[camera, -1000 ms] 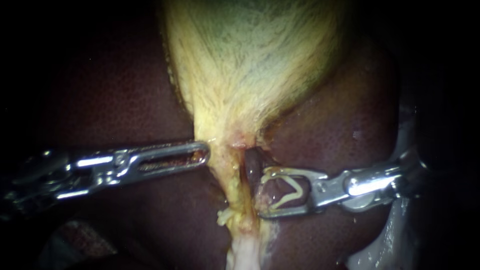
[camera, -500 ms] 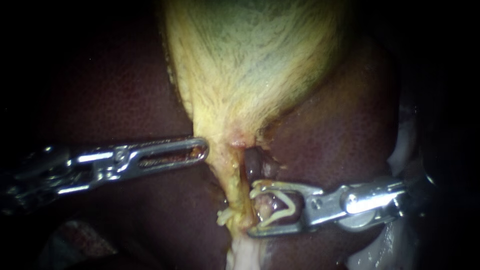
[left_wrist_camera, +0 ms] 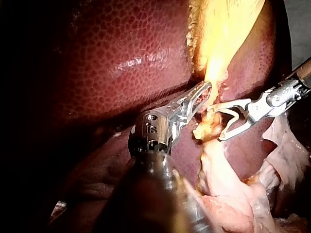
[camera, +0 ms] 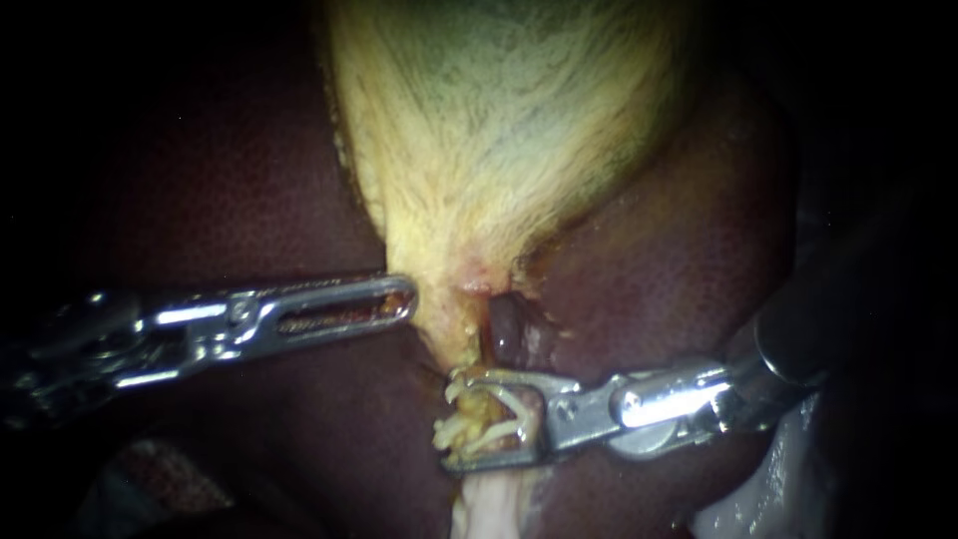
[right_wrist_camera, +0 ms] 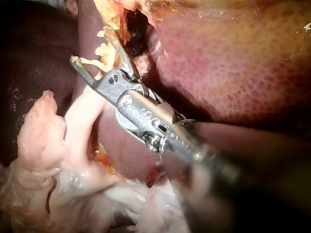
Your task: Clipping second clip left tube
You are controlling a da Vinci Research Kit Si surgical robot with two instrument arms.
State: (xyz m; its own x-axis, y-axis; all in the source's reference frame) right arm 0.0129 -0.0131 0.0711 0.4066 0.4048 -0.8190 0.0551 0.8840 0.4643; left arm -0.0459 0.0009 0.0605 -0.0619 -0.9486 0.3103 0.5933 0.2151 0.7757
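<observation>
The liver [camera: 249,200] is bearing everything; the gallbladder [camera: 499,130] is lying directly on it, tapering down toward the right instrument [camera: 449,421], its neck sitting just above those jaws.

The gallbladder [camera: 499,120] is cut off by the far edge of the endoscope view. The left instrument's [camera: 407,297] shaft is lost in darkness at the left, and the right instrument's [camera: 451,421] shaft is a dark blur at the right. Between the right instrument's jaws, the clip [camera: 514,404] they hold and yellow shreds [camera: 454,434] cover the tube [camera: 487,504], so its outline there cannot be told. In both wrist views the near shaft is blurred.
</observation>
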